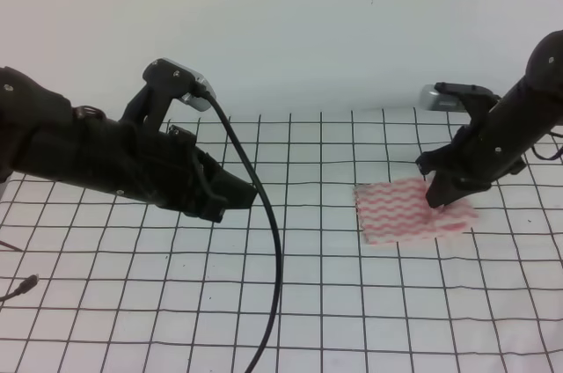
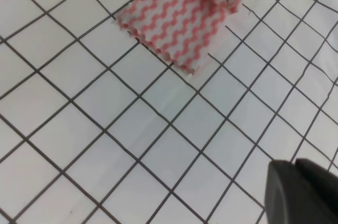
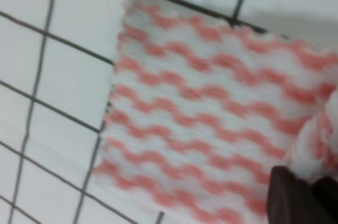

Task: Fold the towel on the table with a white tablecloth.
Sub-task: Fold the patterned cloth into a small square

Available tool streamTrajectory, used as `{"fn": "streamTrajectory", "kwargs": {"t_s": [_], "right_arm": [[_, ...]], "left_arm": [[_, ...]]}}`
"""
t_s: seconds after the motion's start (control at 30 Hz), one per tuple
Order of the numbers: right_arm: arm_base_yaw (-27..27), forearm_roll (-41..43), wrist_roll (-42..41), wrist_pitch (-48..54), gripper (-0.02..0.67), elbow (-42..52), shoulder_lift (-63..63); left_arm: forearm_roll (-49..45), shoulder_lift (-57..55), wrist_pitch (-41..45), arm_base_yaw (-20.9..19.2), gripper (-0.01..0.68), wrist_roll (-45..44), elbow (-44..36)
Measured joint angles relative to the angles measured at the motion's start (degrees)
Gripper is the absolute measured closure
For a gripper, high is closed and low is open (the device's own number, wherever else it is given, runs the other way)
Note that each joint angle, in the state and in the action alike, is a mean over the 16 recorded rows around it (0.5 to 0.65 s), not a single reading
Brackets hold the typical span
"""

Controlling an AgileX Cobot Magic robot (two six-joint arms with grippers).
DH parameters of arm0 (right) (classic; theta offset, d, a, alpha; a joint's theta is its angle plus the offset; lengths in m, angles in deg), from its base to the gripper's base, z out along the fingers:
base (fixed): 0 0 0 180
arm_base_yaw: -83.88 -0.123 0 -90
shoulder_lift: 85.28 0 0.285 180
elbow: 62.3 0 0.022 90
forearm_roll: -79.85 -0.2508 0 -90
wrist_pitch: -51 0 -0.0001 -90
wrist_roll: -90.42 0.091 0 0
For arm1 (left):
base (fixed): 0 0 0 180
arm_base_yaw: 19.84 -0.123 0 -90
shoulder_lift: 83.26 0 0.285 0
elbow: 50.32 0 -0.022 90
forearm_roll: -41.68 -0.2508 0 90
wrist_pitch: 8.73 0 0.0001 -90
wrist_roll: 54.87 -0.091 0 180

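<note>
A plain pale wall runs behind the table (image 1: 106, 338), and I see its whole top covered by the white tablecloth (image 1: 334, 303) with its thin black grid. There are no containers anywhere in my views, only cloth and arms.

The towel (image 1: 400, 211), striped in wavy pink-red and white, lies on the right half of the tabletop, toward the far edge, spread flat over a few grid squares. Its right side is rumpled and lifted where my right gripper (image 1: 437, 196) comes down on it. In the right wrist view the towel fills most of the picture, its left edge lying straight along the grid, and a bunched fold of it rises at the lower right directly against the dark fingertips (image 3: 296, 203). That bunch looks pinched between them, so I read the right claw as clenched on the towel's edge, though the view is blurred there.

My left gripper (image 1: 236, 195) hangs above the left-centre of the tabletop, well apart from the towel, pointing toward it, with its black cable (image 1: 273, 259) looping down to the near edge. From the left wrist view I see only a dark tip of it at the lower right corner, with the towel far off at the top and the right gripper's dark finger on it. I cannot tell whether the left claw is released or clenched.
</note>
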Motion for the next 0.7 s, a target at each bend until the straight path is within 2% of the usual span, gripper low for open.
{"fn": "streamTrajectory", "kwargs": {"t_s": [0.7], "right_arm": [[-4.95,-2.82,-3.23,-3.16,0.648,-0.06,-0.14]], "left_arm": [[0.00,0.00,0.10,0.00,0.674,-0.12,0.00]]}}
